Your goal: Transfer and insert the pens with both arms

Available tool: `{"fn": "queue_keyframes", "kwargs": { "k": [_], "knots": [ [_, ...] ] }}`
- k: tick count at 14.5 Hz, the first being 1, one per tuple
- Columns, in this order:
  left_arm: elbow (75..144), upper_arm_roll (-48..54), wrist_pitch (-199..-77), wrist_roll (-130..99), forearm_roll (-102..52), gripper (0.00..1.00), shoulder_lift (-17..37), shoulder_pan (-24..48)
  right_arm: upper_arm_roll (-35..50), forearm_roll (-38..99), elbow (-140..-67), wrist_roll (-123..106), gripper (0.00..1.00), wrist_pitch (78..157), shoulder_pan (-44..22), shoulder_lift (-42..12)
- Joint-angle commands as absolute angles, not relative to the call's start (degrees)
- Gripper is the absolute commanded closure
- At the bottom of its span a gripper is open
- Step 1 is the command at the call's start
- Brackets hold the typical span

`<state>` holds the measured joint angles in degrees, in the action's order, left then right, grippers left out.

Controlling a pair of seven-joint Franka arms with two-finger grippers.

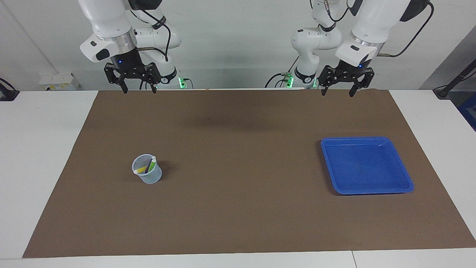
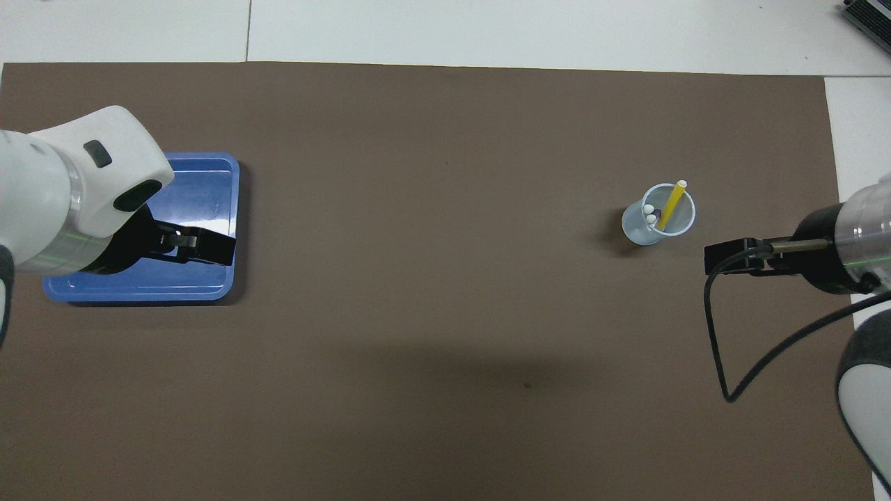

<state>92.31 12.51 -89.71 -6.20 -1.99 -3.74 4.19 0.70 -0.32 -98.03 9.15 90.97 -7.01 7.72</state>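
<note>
- 3 pens (image 1: 147,166), green, yellow and purple, lean inside a clear cup (image 1: 147,169) on the brown mat (image 1: 238,208), toward the right arm's end; being in the cup suggests insertion is done.
- An empty blue tray (image 1: 407,182) sits toward the left arm's end.
- Left gripper (image 1: 338,91) and right gripper (image 1: 138,89) hang high over the mat, fingers spread, holding nothing.

A clear plastic cup (image 1: 147,169) holding the slim marker pens (image 1: 146,166) stands on the brown mat (image 1: 238,167), well apart from the empty blue square plastic tray (image 1: 366,165). The left gripper (image 1: 338,90) and right gripper (image 1: 140,88) hang open above the mat.
</note>
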Motion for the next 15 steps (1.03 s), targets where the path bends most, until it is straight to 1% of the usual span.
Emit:
{"fn": "queue_keyframes", "kwargs": {
  "k": [1, 5, 15],
  "knots": [
    [94.0, 11.3, -89.5, -5.6, -2.4, 0.0, -5.3, 3.2, 0.8, 0.9, -98.2, 9.6, 0.0, 90.7, -6.4, 8.1],
    [94.0, 11.3, -89.5, -5.6, -2.4, 0.0, -5.3, 2.0, 0.8, 0.9, -98.4, 9.5, 0.0, 91.1, -6.3, 8.1],
    [94.0, 11.3, -89.5, -5.6, -2.4, 0.0, -5.3, 2.0, 0.7, 1.1, -99.1, 9.5, 0.0, 92.0, -5.6, 8.3]
  ]
}}
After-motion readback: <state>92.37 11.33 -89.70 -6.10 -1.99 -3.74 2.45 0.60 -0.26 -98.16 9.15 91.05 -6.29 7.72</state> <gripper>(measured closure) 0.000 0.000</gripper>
